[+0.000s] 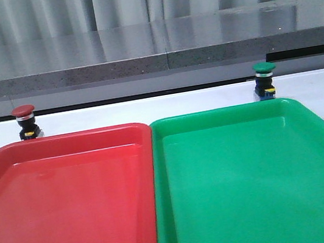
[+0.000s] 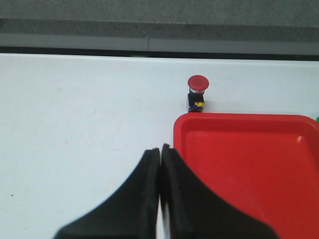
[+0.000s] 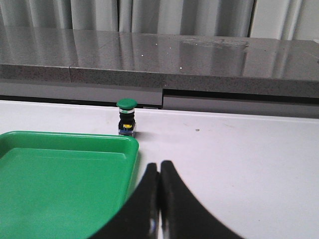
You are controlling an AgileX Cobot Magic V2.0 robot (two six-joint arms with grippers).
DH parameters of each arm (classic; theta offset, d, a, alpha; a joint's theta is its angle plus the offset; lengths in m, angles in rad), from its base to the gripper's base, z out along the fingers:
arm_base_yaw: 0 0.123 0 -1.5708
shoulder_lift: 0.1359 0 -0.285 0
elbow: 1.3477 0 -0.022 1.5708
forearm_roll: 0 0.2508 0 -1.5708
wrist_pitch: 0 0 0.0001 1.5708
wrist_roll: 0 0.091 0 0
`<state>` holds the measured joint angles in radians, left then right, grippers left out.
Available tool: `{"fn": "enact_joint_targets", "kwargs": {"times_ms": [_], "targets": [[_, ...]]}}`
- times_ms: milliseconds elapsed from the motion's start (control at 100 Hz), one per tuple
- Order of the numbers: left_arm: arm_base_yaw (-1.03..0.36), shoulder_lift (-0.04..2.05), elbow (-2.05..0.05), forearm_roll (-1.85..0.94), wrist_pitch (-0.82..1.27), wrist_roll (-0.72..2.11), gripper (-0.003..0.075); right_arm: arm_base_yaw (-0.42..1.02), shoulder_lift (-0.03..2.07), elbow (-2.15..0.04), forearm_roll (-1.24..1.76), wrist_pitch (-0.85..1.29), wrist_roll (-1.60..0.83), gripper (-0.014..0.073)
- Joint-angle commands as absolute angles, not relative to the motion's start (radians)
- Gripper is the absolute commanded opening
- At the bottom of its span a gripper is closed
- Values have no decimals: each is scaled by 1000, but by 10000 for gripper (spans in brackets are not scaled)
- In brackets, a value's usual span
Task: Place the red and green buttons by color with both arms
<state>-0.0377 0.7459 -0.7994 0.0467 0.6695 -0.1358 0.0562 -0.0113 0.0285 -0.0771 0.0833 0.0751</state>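
No brand, label or legible writing shows on any item; each button carries only a small yellow mark on its black body. Two trays lie side by side on the white table (image 1: 147, 106), edges touching: the red tray (image 1: 14, 200) on the left, the green tray (image 1: 316, 159) on the right. Both hold nothing. The red button (image 1: 25, 121) stands upright on the table just behind the red tray's far left corner. The green button (image 1: 264, 78) stands upright just behind the green tray's far edge, toward its right. The left pincer (image 2: 160, 152) is closed, fingertips together, gripping nothing, near the red tray's corner. The right pincer (image 3: 159, 167) is likewise closed and empty, beside the green tray.
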Motion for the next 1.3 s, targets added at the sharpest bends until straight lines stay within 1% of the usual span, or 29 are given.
{"fn": "enact_joint_targets", "kwargs": {"times_ms": [0,180,230,270,300,340,350,370,400,410,420,440,450,490,540,590,630,800,910,1020,1290], "targets": [[-37,798,-851,41,625,-137,-19,49,-30,13,-79,0,67,-67],[-37,827,-853,41,631,-137,-15,49,-30,13,-79,0,67,-67],[-37,827,-853,41,631,-137,3,49,-30,13,-79,0,67,-67],[-37,827,-853,41,633,-137,45,49,-30,13,-79,0,67,-67],[-37,825,-853,41,633,-137,85,49,-30,13,-79,0,67,-67],[-37,825,-853,41,641,-137,167,49,-30,13,-79,0,67,-67],[-37,825,-853,41,641,-137,199,49,-30,13,-79,0,67,-67],[-37,825,-853,41,647,-137,233,49,-30,13,-79,0,67,-67],[-37,825,-853,41,657,-137,325,49,-30,13,-79,0,67,-67],[-37,825,-853,41,662,-137,344,49,-30,13,-79,0,67,-67],[-37,825,-853,41,665,-137,382,49,-30,13,-79,0,67,-67],[-37,825,-853,41,673,-137,420,49,-30,13,-79,0,67,-67],[-37,825,-853,41,678,-137,457,49,-30,13,-79,0,67,-67],[-37,825,-853,41,686,-137,558,49,-30,13,-79,0,67,-67],[-37,825,-853,41,690,-137,646,49,-30,13,-79,0,67,-67],[-37,825,-853,41,691,-137,693,49,-30,13,-79,0,67,-67],[-37,825,-853,41,688,-137,698,49,-30,13,-79,0,67,-67],[-39,832,-853,15,664,-137,659,49,-30,13,-79,0,67,-67],[-39,862,-858,-18,618,-137,652,49,-30,13,-79,0,67,-67],[-39,944,-890,-36,599,-137,652,49,-30,13,-79,0,67,-67],[-39,1208,-1067,-38,547,-137,652,49,-30,13,-79,0,67,-67]]}}
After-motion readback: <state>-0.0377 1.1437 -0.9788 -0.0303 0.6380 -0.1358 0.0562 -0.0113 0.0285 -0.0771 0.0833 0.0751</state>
